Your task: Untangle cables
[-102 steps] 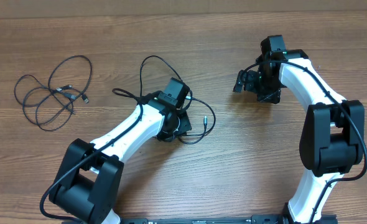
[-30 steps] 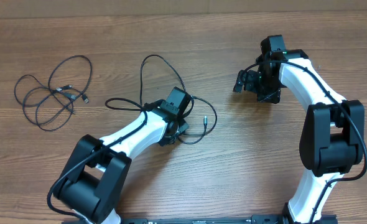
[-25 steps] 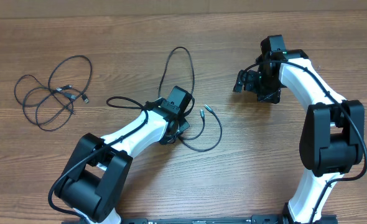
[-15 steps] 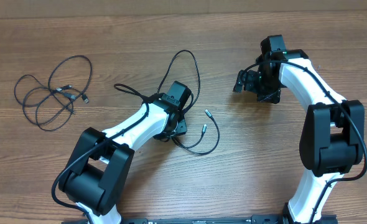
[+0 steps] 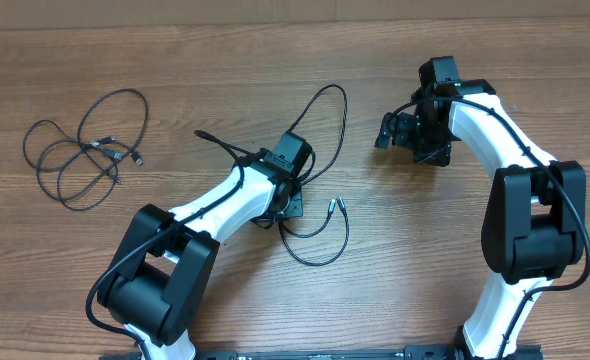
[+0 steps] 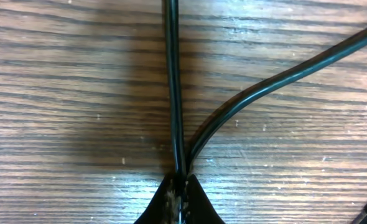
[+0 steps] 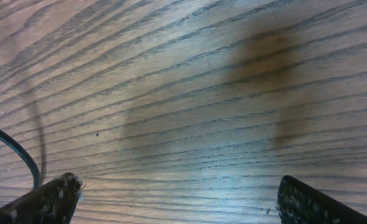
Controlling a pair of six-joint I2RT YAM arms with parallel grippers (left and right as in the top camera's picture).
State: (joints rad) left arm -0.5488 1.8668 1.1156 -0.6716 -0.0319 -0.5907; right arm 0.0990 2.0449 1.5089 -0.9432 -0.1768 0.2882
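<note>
One thin black cable (image 5: 327, 110) lies mid-table, its loop reaching up toward the right arm and its two silver plugs (image 5: 337, 204) lying below. My left gripper (image 5: 287, 195) sits on this cable. In the left wrist view it (image 6: 180, 196) is shut on the cable (image 6: 173, 93), and two strands leave the pinched fingertips. A second bunch of cables (image 5: 80, 155) lies coiled at the far left, untouched. My right gripper (image 5: 393, 130) hovers at the upper right. Its fingers (image 7: 59, 193) stand wide open over bare wood, with a cable strand (image 7: 15, 152) just left of them.
The wooden table (image 5: 425, 280) carries only the cables and both arms. The right arm's base (image 5: 530, 240) stands at the lower right and the left arm's base (image 5: 150, 300) at the lower left. A pale wall strip (image 5: 175, 12) borders the far side.
My left gripper has lowered and closed on the cable. The cable's loop has swung right toward the right gripper, and its plugs lie in about the same spot. The right arm has stayed still.
</note>
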